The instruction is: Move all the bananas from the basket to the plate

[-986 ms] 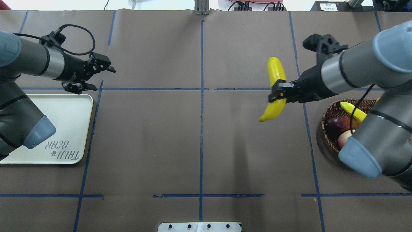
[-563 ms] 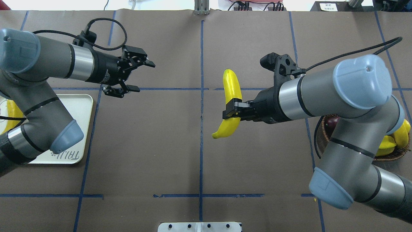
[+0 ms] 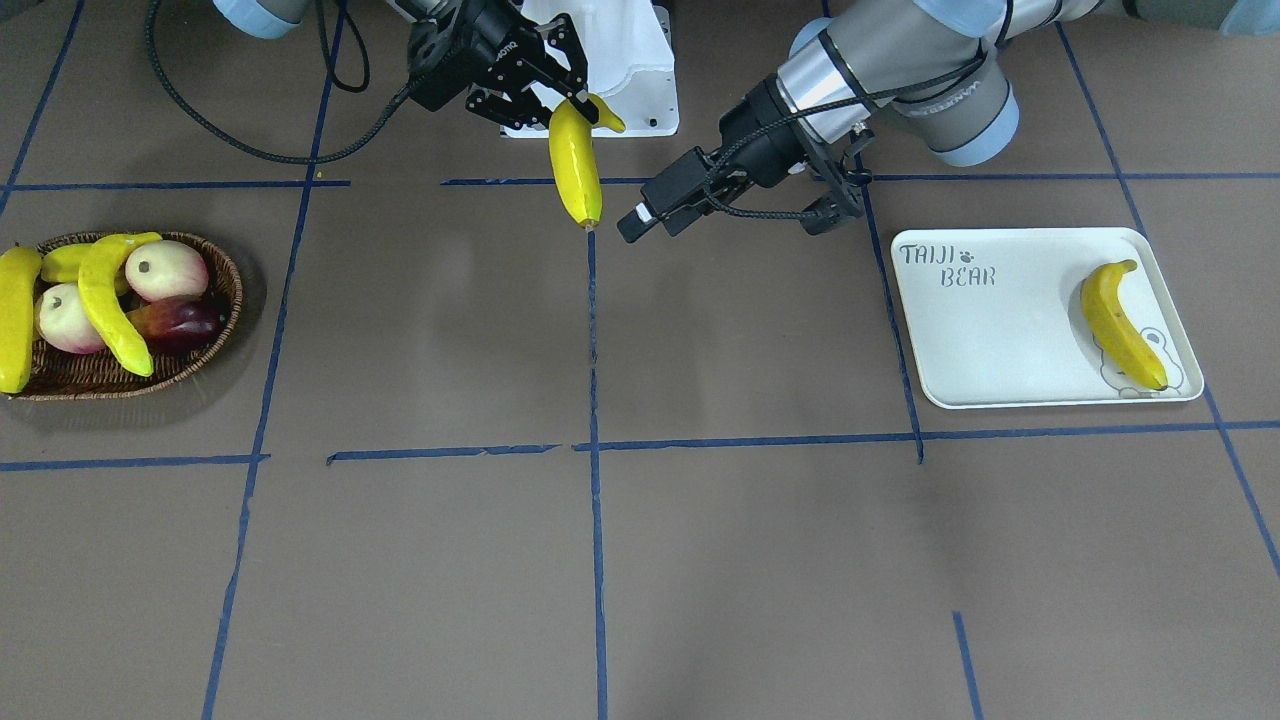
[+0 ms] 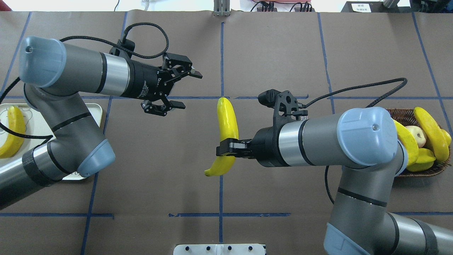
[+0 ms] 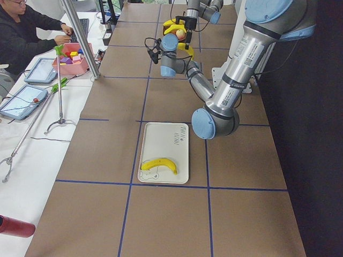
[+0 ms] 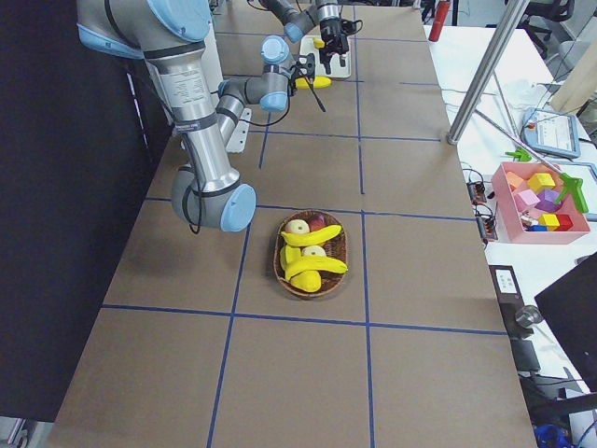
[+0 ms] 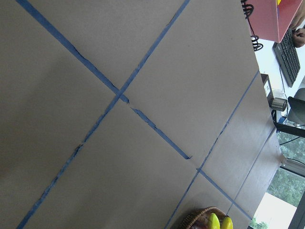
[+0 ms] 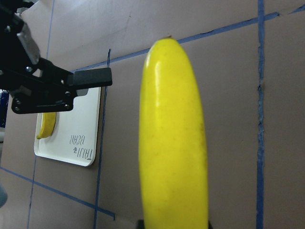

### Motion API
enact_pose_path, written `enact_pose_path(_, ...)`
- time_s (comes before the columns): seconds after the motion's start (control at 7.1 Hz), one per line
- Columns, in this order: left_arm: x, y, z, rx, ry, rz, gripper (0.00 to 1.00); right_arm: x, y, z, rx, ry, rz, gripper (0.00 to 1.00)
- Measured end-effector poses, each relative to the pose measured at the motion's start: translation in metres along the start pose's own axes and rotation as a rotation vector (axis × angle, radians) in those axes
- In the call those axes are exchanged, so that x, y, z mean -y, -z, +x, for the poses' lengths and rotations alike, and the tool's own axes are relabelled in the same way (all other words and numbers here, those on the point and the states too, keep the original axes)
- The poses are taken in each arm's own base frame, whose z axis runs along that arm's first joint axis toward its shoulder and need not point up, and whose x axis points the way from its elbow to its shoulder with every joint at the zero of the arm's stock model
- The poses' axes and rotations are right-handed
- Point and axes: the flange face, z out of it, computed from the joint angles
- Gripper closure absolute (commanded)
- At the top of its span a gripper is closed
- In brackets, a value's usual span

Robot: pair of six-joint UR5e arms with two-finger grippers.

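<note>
At the desk's (image 4: 283, 53) left end, one banana (image 4: 13, 132) lies on the plate (image 3: 1000, 340), and the left hand (image 4: 190, 90) hangs spread and empty near the centre. Right of it the right hand (image 4: 226, 147) pinches a raised banana (image 4: 228, 118): a handover, I judge, needing the left hand around its free end; other bananas (image 4: 426, 127) wait in the basket (image 4: 424, 173).

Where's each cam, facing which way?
Overhead: behind the shoulders, forward-down; left gripper open, right gripper holding the banana.
Front-facing: across the table, facing the robot, steeply down; both grippers at top.
Exterior left: table end by the plate; left arm nearest.
Exterior right: end by the basket; right arm nearest.
Left wrist: table, basket rim; no fingers.
Right wrist: along the banana toward left gripper.
Front-facing and overhead share banana, both grippers.
</note>
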Motion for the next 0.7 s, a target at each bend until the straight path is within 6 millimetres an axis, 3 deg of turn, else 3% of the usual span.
enact_pose_path(0.28,-0.029,-0.018,-0.001,0.002,-0.012,-0.049,0.02,-0.003,0.000,-0.004,0.009,0.002,-0.001,0.98)
enact_pose_path(0.42,-0.043,-0.029,-0.007,0.000,-0.016,-0.059,0.09,-0.003,0.000,-0.005,0.011,0.002,-0.001,0.98)
enact_pose_path(0.56,-0.054,-0.037,-0.012,-0.002,-0.020,-0.064,0.58,-0.003,0.000,-0.006,0.012,0.003,-0.001,0.98)
enact_pose_path(0.7,-0.059,-0.041,-0.015,-0.004,-0.023,-0.067,0.95,-0.003,0.000,-0.006,0.012,0.003,0.000,0.97)
